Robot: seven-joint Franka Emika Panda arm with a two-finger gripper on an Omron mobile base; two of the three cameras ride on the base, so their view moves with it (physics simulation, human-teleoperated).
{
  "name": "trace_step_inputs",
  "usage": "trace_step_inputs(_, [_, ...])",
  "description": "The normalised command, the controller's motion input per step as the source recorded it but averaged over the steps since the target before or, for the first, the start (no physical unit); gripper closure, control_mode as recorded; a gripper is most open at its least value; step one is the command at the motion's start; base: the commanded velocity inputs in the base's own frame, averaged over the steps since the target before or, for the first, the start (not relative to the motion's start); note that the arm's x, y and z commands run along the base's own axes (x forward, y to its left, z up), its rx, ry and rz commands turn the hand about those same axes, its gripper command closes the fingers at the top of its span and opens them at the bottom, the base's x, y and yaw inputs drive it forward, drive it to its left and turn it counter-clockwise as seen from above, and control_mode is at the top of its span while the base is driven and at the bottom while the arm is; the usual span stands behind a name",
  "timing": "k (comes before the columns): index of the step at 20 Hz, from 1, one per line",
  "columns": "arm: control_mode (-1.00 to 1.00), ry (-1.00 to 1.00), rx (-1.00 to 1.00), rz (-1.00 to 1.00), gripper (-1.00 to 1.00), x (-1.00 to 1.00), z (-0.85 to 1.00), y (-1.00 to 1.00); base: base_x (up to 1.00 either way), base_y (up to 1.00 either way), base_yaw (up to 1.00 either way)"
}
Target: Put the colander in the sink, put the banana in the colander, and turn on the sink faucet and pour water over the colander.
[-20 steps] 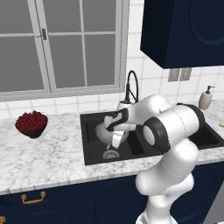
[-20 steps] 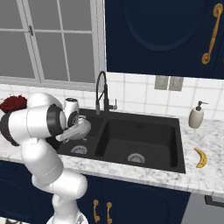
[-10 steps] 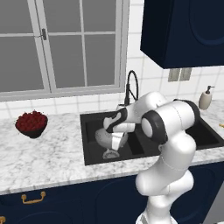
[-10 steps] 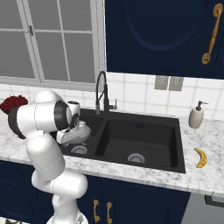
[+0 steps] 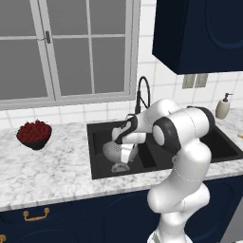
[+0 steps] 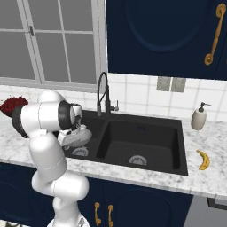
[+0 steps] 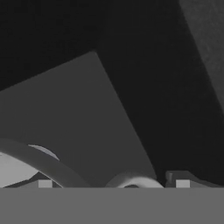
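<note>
The round silver pierced metal colander [image 5: 115, 151] sits tilted down in the left basin of the black rectangular double-basin sink [image 6: 177, 133], above the round steel drain [image 5: 119, 167]. The tool [image 5: 126, 151] is low in that basin against the colander, its jaws spread wide; whether they grip the rim I cannot tell. The small curved yellow banana [image 6: 203, 159] lies on the white marble table [image 5: 42, 171], right of the sink. The tall black gooseneck faucet [image 6: 103, 94] stands behind the basins.
</note>
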Motion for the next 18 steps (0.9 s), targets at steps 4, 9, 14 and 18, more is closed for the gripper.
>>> trace_step_inputs(4, [-1.00,-0.02,0.00,0.00,1.00,0.14,-0.09,0.12,0.00,0.00,0.00])
trace_step_inputs(9, [-1.00,-0.11,0.00,0.00,1.00,0.22,-0.32,0.01,0.00,0.00,0.00])
trace_step_inputs(14, [-1.00,0.00,0.00,0.00,1.00,0.22,-0.27,0.00,0.00,0.00,0.00])
trace_step_inputs(18, [-1.00,0.00,0.00,0.00,1.00,0.16,-0.24,0.00,0.00,0.00,0.00])
